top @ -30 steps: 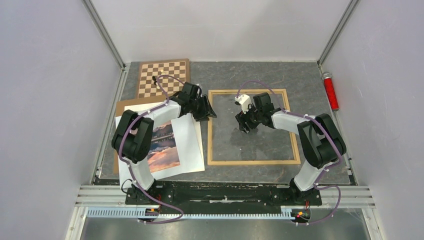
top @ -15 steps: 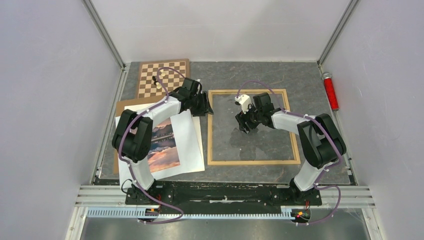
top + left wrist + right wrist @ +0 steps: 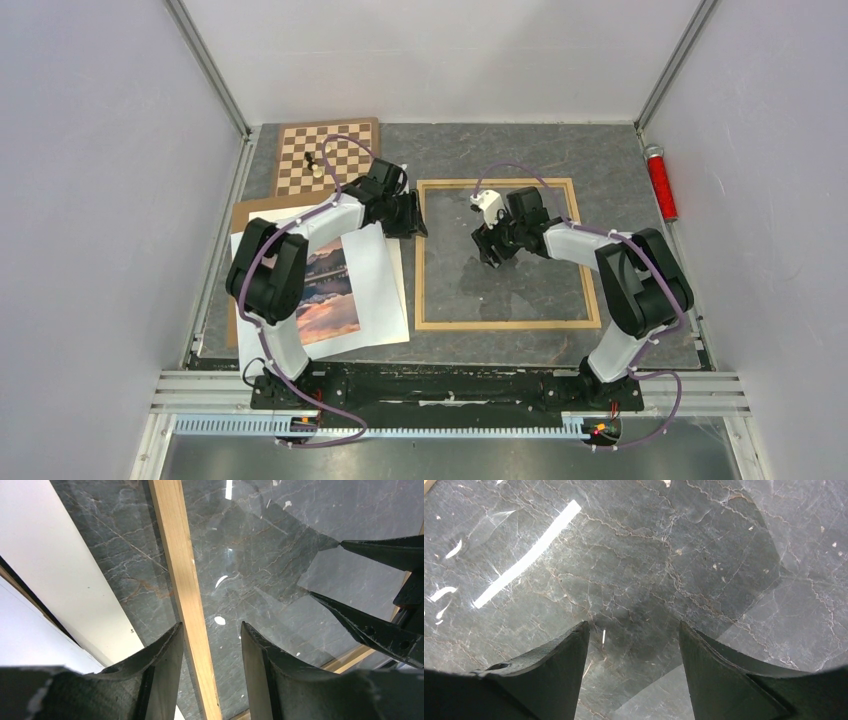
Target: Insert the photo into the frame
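**Overhead and wrist views, read from the near edge to the far wall.** Nearest, in the lower left of the overhead view, the photo (image 3: 330,300) lies face up on white sheets (image 3: 380,280). It is outside the frame (image 3: 500,324), and the left arm's elbow covers its left edge. A brown backing board (image 3: 250,212) shows from under the sheets at the far left.

The frame lies flat on the dark marbled table (image 3: 620,160), centre right, just beside the sheets.

The left gripper (image 3: 410,218) sits over the upper part of the frame's left bar. In the left wrist view, the left gripper (image 3: 211,627) straddles the bar (image 3: 175,540). Its jaws are parted, with a clear gap on the inner side, and it clamps nothing.

The right gripper (image 3: 490,252) hangs inside the frame's upper half. In its own wrist view, the right gripper (image 3: 633,626) has its jaws spread over the glare-streaked surface, with nothing between them.

Farther back, in the upper left, a chessboard (image 3: 350,135) carries small chess pieces (image 3: 313,165). A red cylinder (image 3: 660,185) lies along the right wall.
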